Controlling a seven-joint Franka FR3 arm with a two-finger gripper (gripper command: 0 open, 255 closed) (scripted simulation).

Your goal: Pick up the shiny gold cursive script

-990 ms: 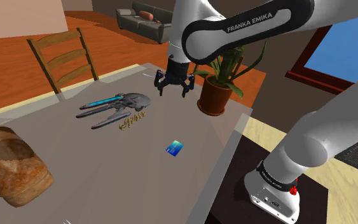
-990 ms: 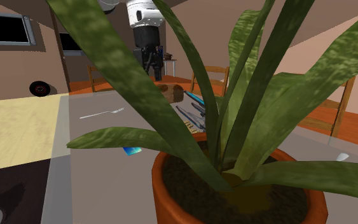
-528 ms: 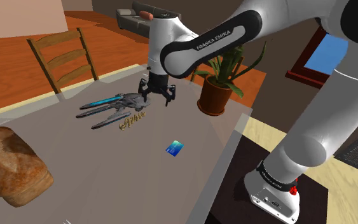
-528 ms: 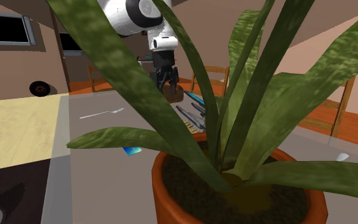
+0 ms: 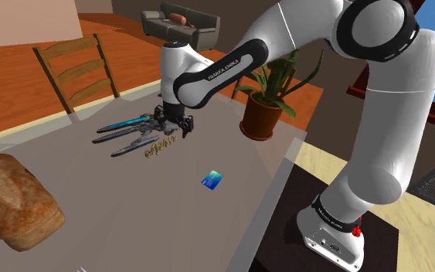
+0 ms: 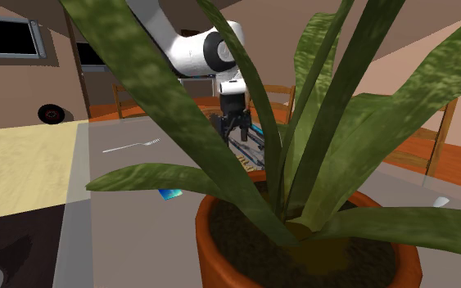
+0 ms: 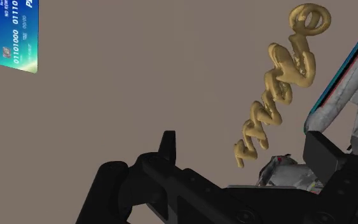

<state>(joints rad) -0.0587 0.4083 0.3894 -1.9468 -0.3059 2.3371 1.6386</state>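
The gold cursive script lies flat on the grey table, right beside a grey and blue spaceship model. My black gripper hangs low over the model's near end, just above and slightly beyond the script, with its fingers spread open and holding nothing. In the wrist view the script runs away from the gripper, its nearest end lying between the two fingertips without touching them. The gripper also shows in the second exterior view, behind the plant leaves.
A blue card lies nearer the stand, also seen as card. A bread loaf sits at the shoulder view's left, a wooden chair behind the table, a potted plant at the far corner. A fork lies on the table.
The arm swung from beside the plant toward the shoulder view's left and came down, bringing the open gripper over the spaceship model and the gold script.
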